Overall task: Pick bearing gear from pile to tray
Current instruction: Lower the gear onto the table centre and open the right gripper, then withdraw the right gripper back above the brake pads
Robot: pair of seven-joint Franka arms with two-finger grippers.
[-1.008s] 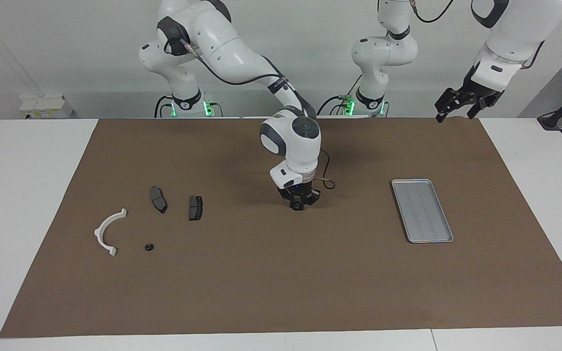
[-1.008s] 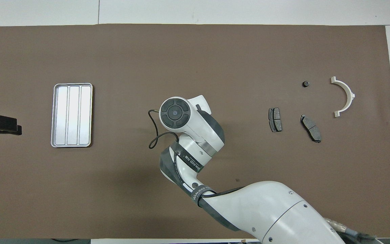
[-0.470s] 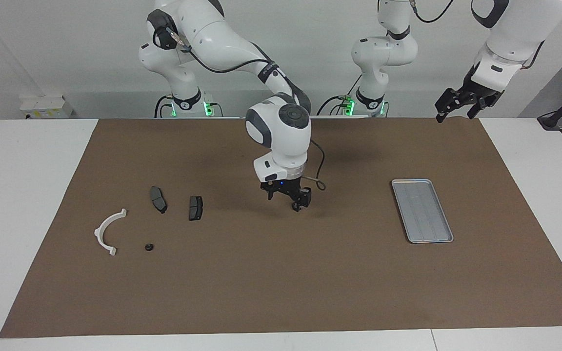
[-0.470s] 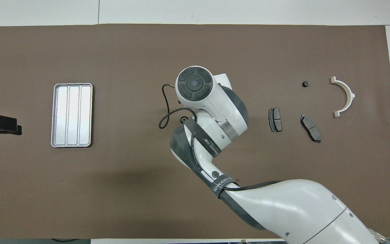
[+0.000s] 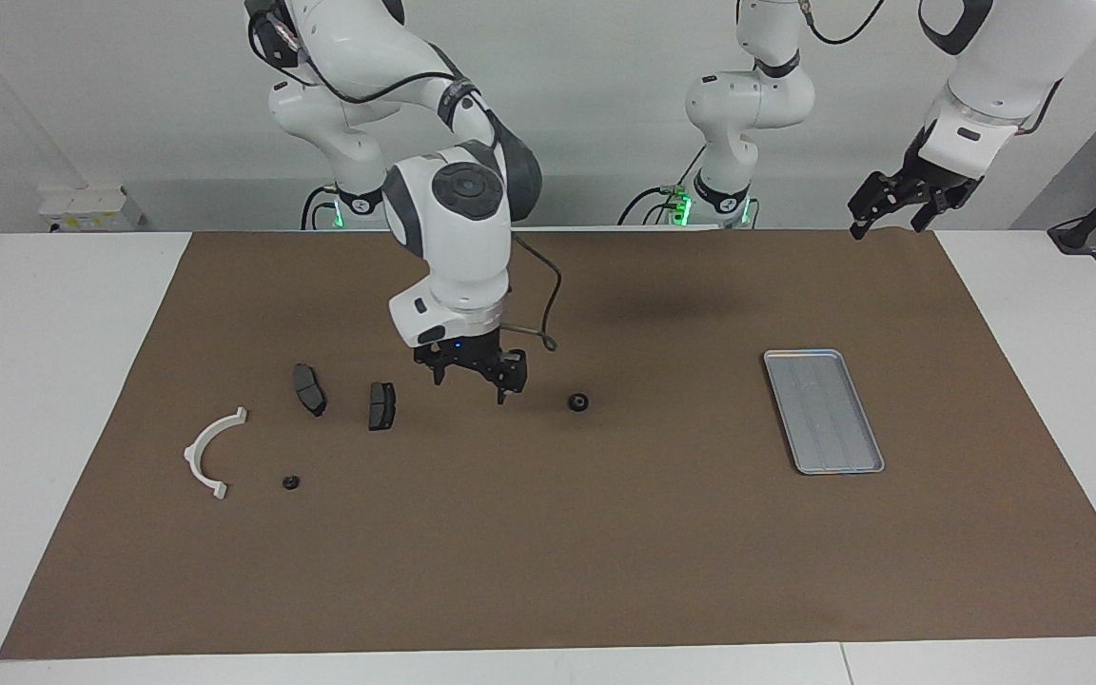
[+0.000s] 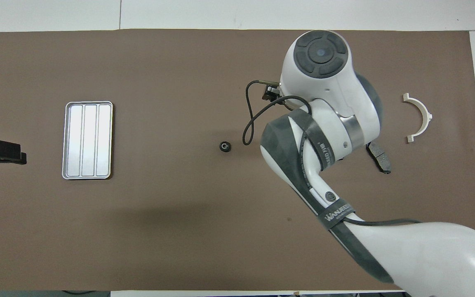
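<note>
In the overhead view the right arm (image 6: 324, 123) hides one brake pad.

Your facing camera sits high across the bench (image 5: 548, 571) and looks back at both arm bases, taking in the whole brown mat (image 5: 605, 533) and the wall from well back. Your overhead camera hangs above the robots' end, looking forward and steeply down. Both share the mat, tray (image 5: 822, 409) (image 6: 88, 140) and scattered parts, turned half a turn between views.
</note>
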